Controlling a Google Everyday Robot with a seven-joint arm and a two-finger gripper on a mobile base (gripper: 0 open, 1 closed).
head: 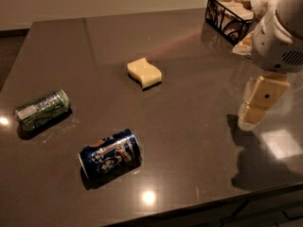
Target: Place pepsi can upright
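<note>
The pepsi can (110, 153) is dark blue with a round logo and lies on its side near the front of the dark table (189, 141), silver top facing left. My gripper (251, 119) hangs at the right side of the table, well above the surface. It is far to the right of the can and holds nothing that I can see.
A green and silver can (42, 109) lies on its side at the left. A yellow sponge (144, 73) lies mid-table. A black wire basket (229, 15) with packets stands at the back right. The table's front edge runs close below the pepsi can.
</note>
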